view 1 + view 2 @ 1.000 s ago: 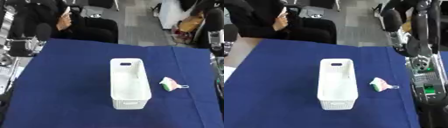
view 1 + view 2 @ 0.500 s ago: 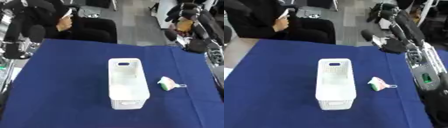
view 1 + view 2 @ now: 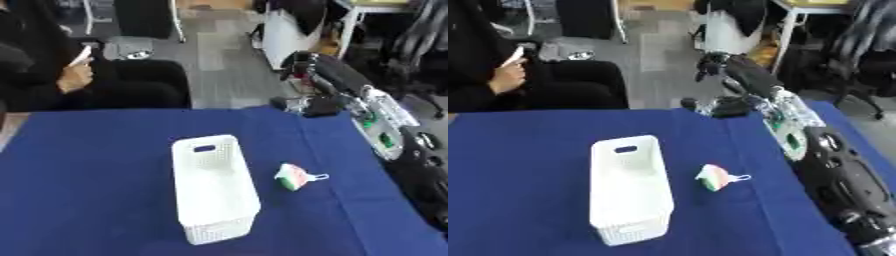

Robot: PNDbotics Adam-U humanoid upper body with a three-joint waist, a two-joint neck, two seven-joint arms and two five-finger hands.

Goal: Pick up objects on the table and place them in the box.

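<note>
A small toy, white with pink and green bands and a thin loop sticking out at its 3 o'clock side, lies flat on the blue surface. Nothing touches it. It sits just beside the box, at the box's 3 o'clock, with a narrow strip of bare cloth between them.

The box is a white perforated basket, long and narrow, standing upright with its open top facing up. Its long axis runs roughly from 12 to 6 o'clock, slightly askew. It looks empty, so the task appears to be at its start: the toy has yet to be lifted and dropped in.

The right robot hand is raised well above and beyond the far edge of the surface, at about 1 o'clock from the toy. It is dark and blurred; it seems to hold nothing, but how far its fingers are spread cannot be told. Its black and silver arm runs down the right side of the view, over the surface's right part. The left robot hand shows only as a dark blur at the left edge of the left eye view.

Open room is generous. Bare cloth surrounds the toy at 12, 3 and 6 o'clock, so a reach from the right or from above looks unobstructed. Only the box wall at 9 o'clock crowds it. The surface's right edge lies well away from the toy's 3 o'clock side, beyond the arm.
</note>
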